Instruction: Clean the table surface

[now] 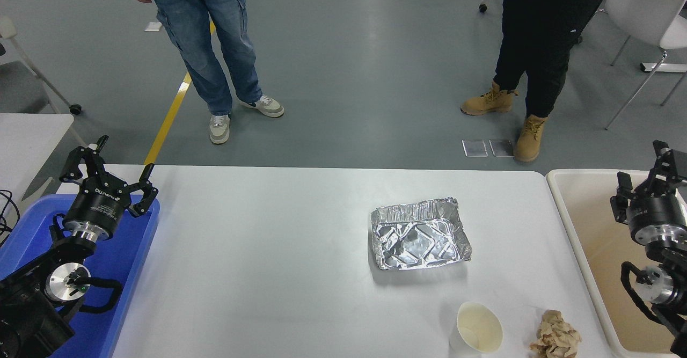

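The table surface (268, 250) is a wide white tabletop. On it lie an empty crumpled foil tray (419, 233) right of the middle, a white paper cup (477, 328) standing upright near the front edge, and a ball of crumpled brown paper (555, 337) to the cup's right. My right gripper (644, 165) is at the right edge, over the beige bin (579, 224), open and empty, well right of the foil tray. My left gripper (114, 169) is parked over the blue bin (126, 272) at the lower left, open and empty.
Two people stand on the grey floor beyond the table's far edge, one in jeans (214, 41) and one in black trousers with tan boots (528, 52). A smaller white table (27, 138) is at the far left. A white chair (649, 9) is at the top right.
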